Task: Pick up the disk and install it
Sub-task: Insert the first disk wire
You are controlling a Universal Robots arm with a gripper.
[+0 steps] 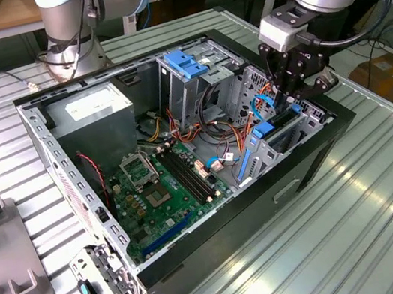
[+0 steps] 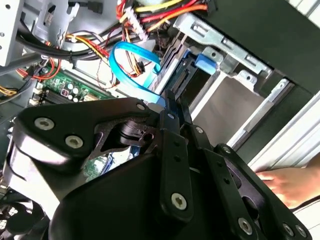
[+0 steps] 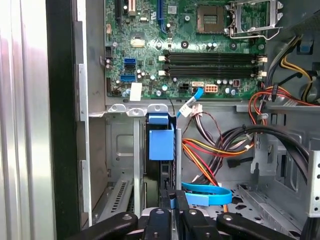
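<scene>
**Hand poised at the drive bay, disk on edge**

My arm's hand [image 1: 290, 96] hangs inside the open case [image 1: 319, 152] at the exterior view's right end, just above the disk [image 3: 161, 142]. In the first wrist view the disk stands on edge in the metal bay [image 3: 120, 165], blue rail uppermost. A blue cable [image 3: 205, 192] loops beside it, and the motherboard [image 3: 200, 45] lies beyond. The hand is clenched. The case lies on the ribbed counter [image 1: 365, 239].

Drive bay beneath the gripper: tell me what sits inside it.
The disk, blue rail showing, stands edge-on inside the drive bay. Its label is hidden by the bay walls.
</scene>
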